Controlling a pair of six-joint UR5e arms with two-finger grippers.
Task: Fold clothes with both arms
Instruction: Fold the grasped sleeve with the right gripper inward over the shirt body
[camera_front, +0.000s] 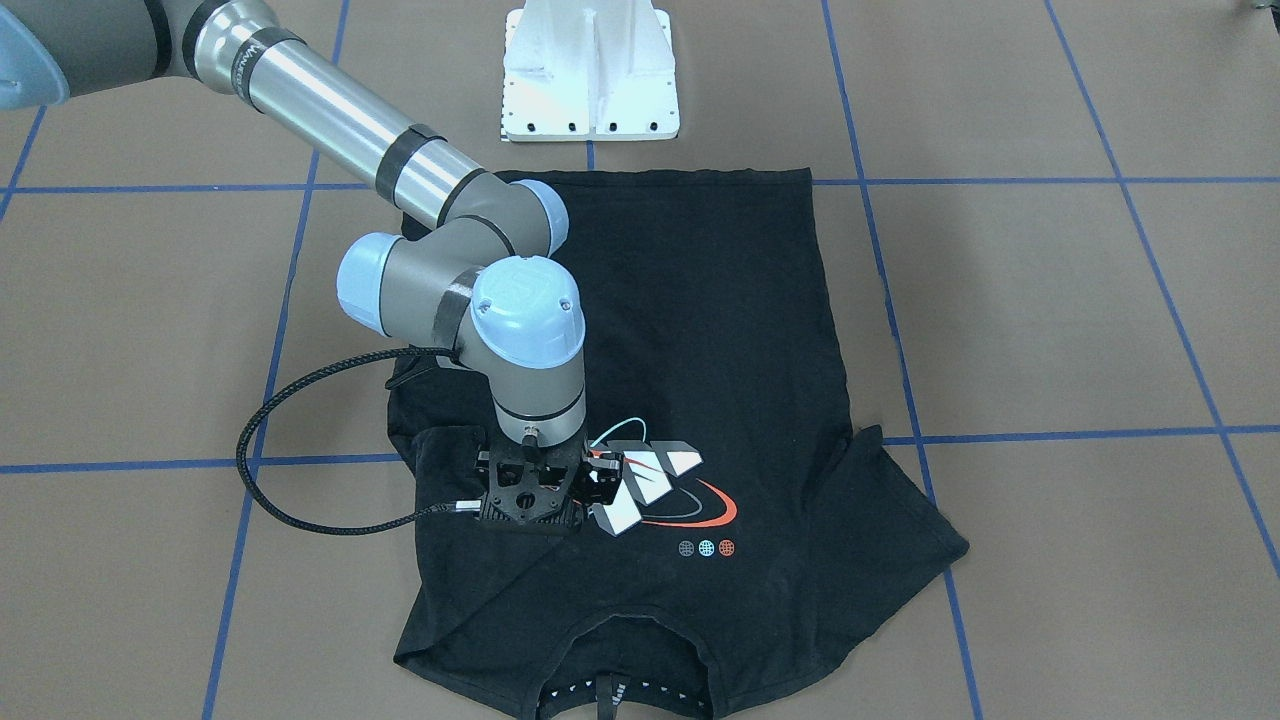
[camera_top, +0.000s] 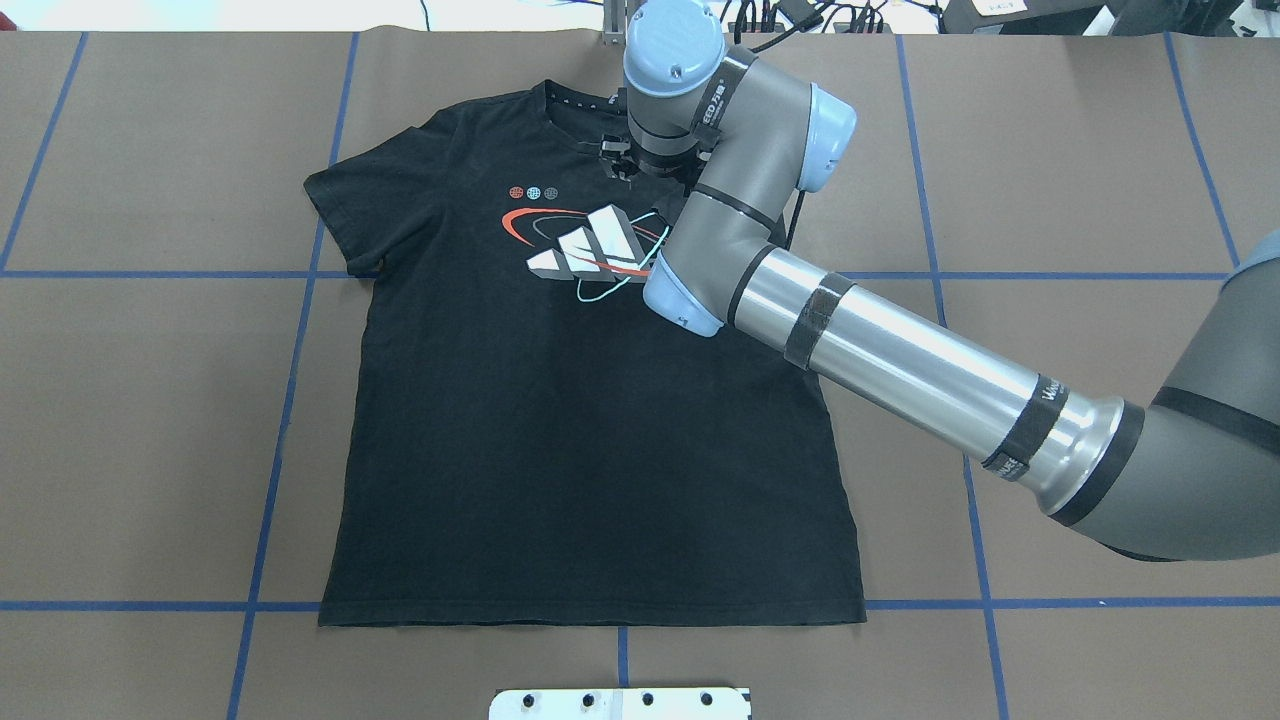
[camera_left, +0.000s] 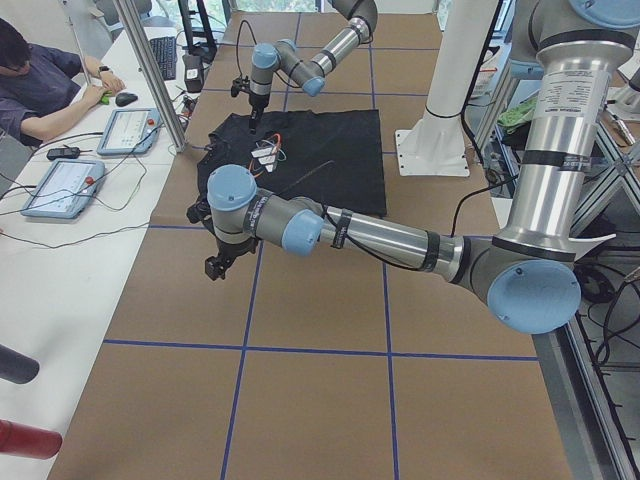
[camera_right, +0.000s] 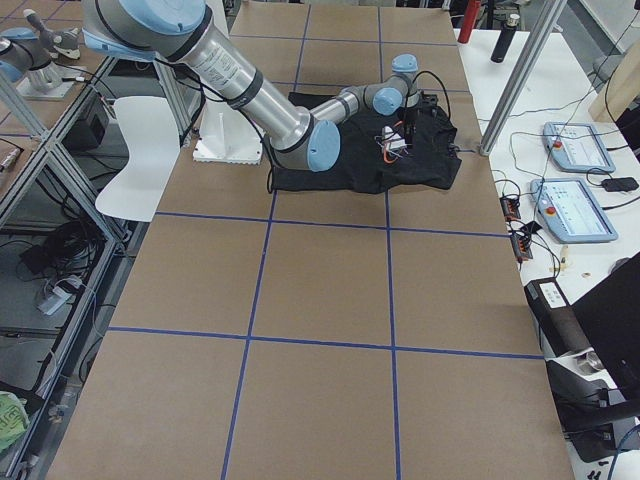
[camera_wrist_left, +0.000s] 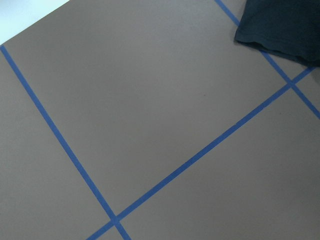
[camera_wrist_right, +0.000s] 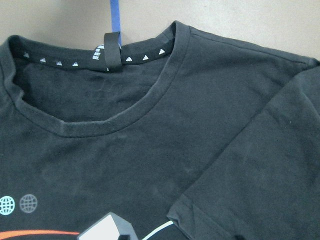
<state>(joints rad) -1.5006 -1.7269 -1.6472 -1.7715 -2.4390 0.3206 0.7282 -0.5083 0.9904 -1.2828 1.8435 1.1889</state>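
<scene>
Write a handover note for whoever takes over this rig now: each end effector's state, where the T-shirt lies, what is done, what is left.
Right end effector: low over the chest beside the graphic; partly open; whether it is still moving cannot be told.
Left end effector: off the cloth, above bare table; state cannot be told.
T-shirt: face up, collar away from the robot.
Done: sleeve on the robot's right lies folded in over the chest.
Left: other sleeve lies spread flat; body unfolded.
</scene>
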